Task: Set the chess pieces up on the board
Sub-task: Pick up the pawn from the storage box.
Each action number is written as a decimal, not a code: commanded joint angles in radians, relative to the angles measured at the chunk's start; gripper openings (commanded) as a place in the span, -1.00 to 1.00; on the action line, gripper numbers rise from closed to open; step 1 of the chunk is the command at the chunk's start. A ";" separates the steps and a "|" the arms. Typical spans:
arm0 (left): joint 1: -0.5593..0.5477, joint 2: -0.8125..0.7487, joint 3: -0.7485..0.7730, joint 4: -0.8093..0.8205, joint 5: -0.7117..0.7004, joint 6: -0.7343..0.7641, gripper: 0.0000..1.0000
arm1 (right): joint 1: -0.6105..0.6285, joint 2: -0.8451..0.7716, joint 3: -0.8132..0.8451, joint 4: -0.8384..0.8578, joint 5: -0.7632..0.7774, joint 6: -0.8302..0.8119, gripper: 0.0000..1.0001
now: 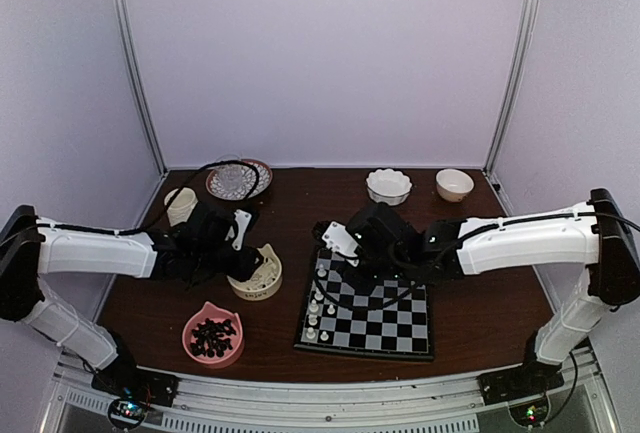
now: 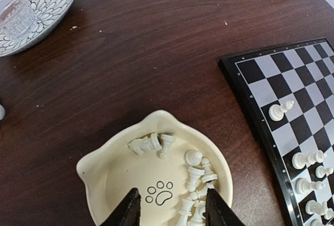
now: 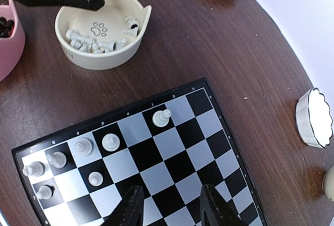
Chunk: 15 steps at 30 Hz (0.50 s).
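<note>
Dark table (image 2: 156,54), left gripper (image 2: 172,201) apart over bowl (image 2: 112,179) of pieces (image 2: 195,176) — right gripper (image 3: 172,199) apart, empty, above board (image 3: 172,153)

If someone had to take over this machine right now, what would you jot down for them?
Left tool: open, low over the cream bowl.
Right tool: open, empty, above the board.
Done: seven white pieces on the board, near one edge.
Left: more white pieces lying in the cream bowl; black pieces in the pink bowl.
</note>
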 commanded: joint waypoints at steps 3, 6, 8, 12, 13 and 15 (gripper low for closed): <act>0.012 0.120 0.111 -0.032 0.103 0.023 -0.19 | -0.007 -0.067 -0.150 0.313 0.098 0.046 -0.20; 0.012 0.180 0.154 -0.053 0.135 0.021 -0.22 | -0.008 -0.083 -0.189 0.357 0.120 0.052 -0.20; 0.012 0.214 0.174 -0.064 0.146 0.020 -0.25 | -0.008 -0.091 -0.206 0.388 0.130 0.053 -0.20; 0.012 0.251 0.201 -0.086 0.138 0.018 -0.28 | -0.008 -0.099 -0.222 0.410 0.138 0.053 -0.20; 0.012 0.258 0.206 -0.091 0.133 0.020 -0.29 | -0.008 -0.101 -0.223 0.412 0.134 0.053 -0.20; 0.012 0.271 0.215 -0.099 0.126 0.023 -0.34 | -0.008 -0.104 -0.227 0.416 0.130 0.054 -0.20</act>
